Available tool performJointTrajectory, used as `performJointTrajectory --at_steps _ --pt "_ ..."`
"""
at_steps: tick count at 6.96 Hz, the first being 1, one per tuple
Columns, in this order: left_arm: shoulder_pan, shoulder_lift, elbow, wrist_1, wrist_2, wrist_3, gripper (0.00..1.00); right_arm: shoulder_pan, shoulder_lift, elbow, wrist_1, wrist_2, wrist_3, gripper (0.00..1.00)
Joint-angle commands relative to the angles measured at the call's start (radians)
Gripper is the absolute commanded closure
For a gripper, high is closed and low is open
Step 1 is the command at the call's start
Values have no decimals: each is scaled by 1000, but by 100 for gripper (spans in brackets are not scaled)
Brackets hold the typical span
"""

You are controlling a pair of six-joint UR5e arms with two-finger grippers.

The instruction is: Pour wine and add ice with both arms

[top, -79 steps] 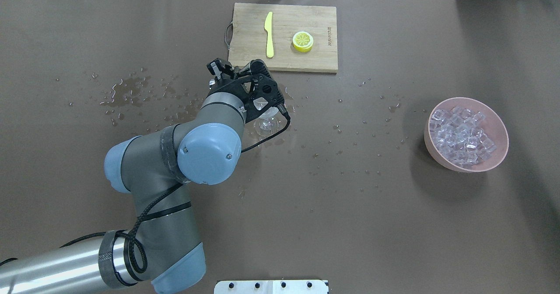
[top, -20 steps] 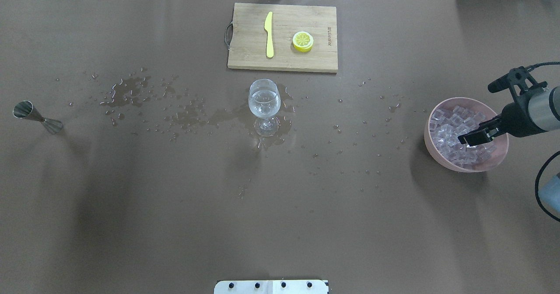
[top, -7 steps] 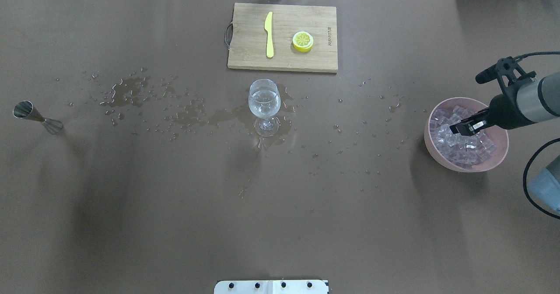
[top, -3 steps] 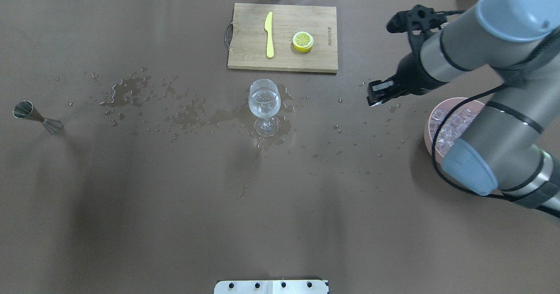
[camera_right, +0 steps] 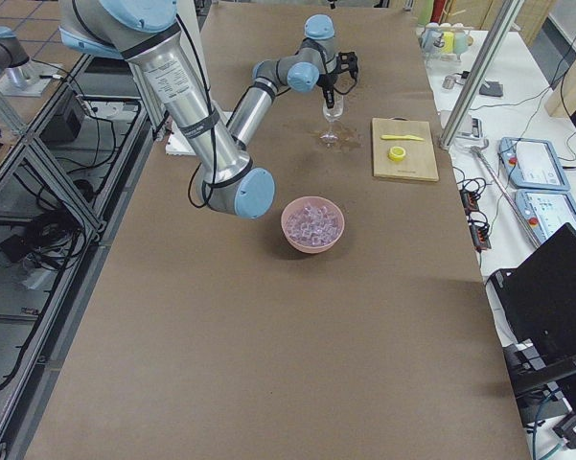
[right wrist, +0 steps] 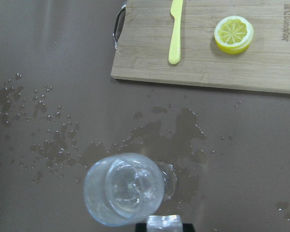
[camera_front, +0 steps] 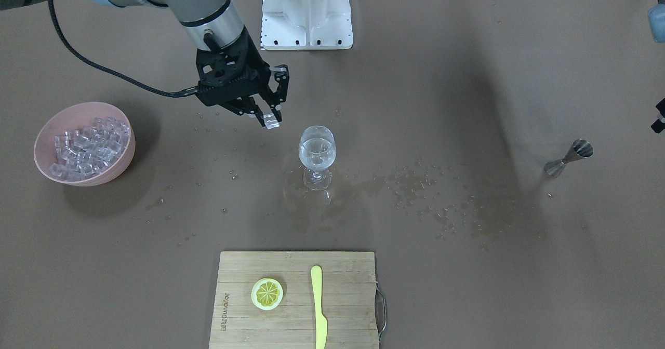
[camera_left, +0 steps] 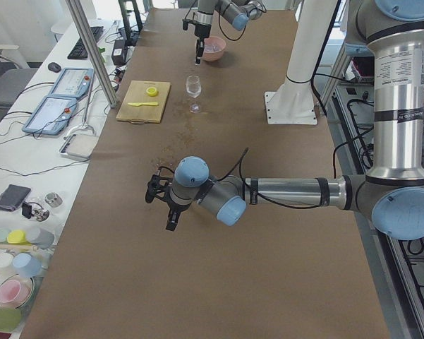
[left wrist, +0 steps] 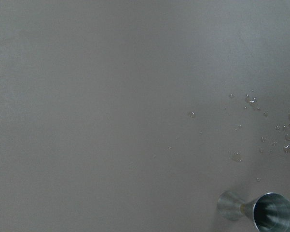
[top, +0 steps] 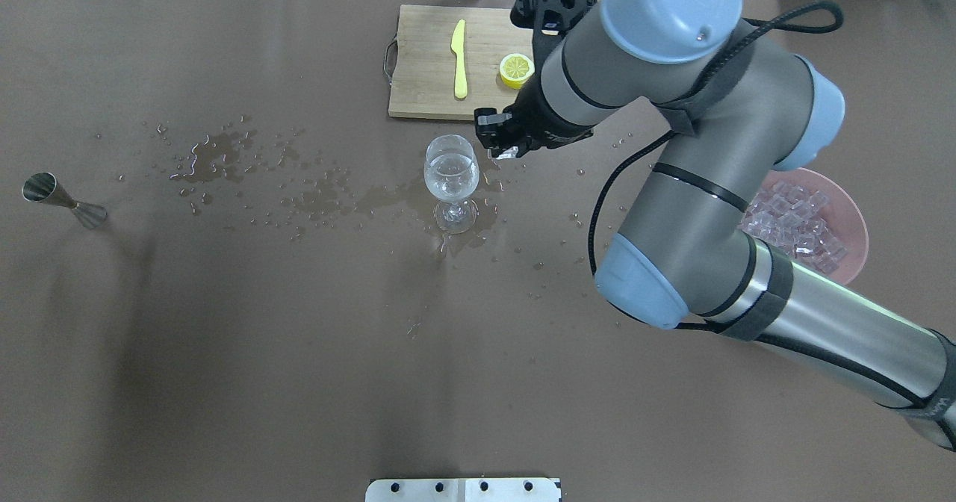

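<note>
Gripping one small clear ice cube [camera_front: 271,123], the black right gripper [camera_front: 267,118] hangs just beside the clear stemmed wine glass [camera_front: 317,151]. Cannot tell whether the left gripper [camera_left: 171,223] is open or closed.

Matt brown table [top: 224,338] with glossy wet patches [top: 224,147]. Clear, glossy wine glass [top: 451,169]. Pale grained wood cutting board [top: 426,54]. Shiny metal jigger [top: 66,202]. Matt pink plastic bowl [camera_front: 72,111] holding glassy ice [camera_front: 88,146].
</note>
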State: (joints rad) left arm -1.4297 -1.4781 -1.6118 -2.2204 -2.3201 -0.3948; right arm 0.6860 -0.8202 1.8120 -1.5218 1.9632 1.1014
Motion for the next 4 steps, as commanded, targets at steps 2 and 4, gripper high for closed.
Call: performJointTrajectory --at_steps 2,4 --pt "-2 1 -3 -8 -2 -6 1 -48 115 -102 6 -60 71 100" --pt "-2 1 1 -8 -2 -2 1 -48 119 -102 6 -69 72 45"
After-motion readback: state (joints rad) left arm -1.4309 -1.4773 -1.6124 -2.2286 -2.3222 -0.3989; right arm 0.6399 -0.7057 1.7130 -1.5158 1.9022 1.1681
